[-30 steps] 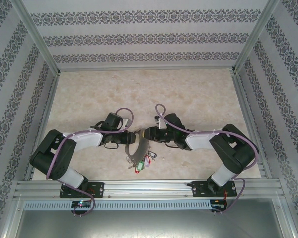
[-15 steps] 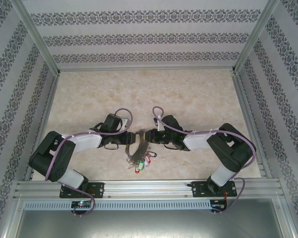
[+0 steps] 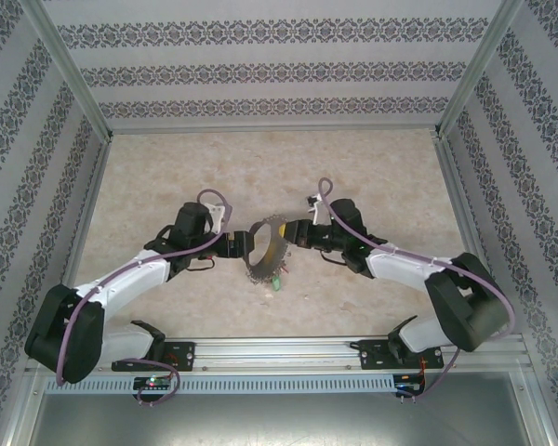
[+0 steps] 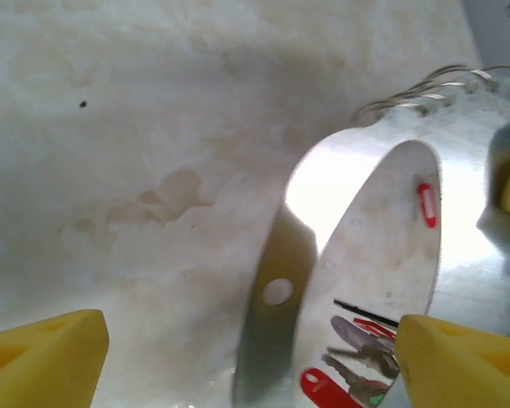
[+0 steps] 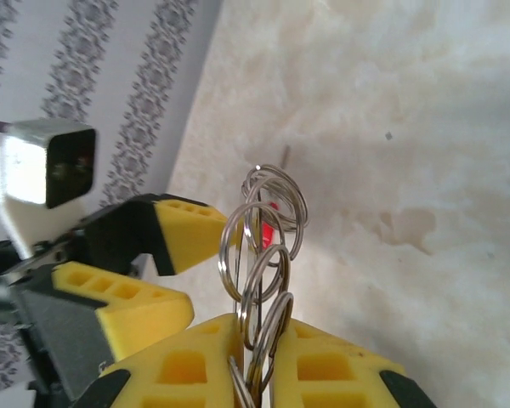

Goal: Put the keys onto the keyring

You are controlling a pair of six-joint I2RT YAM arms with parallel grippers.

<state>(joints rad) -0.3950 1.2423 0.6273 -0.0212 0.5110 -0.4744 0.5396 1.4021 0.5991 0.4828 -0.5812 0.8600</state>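
Near the middle of the pale stone-look bench (image 3: pixel 167 177), the big silver metal keyring (image 3: pixel 265 246) is held up between the two arms. In the top view its loop runs left to right, from one pincer to the other. A bunch of small coloured tags (image 3: pixel 273 279) dangles under it.

The right pincer (image 3: pixel 295 232) is pinched tight on the right end of the keyring. Little silver rings (image 5: pixel 268 217) stick up out of its yellow pads (image 5: pixel 340 357).

The left pincer (image 3: pixel 234 246) sits very close to the left end. Its jaws are wide apart and hold nothing. In its own view the loop sits between its two pads, nearer the right-hand one. I cannot tell if they touch.

Through the loop, a small red key tag (image 4: pixel 426 204) lies on the bench. It is probably one of the keys. The left pincer is the free one, so I think it should close on the left end of the keyring.
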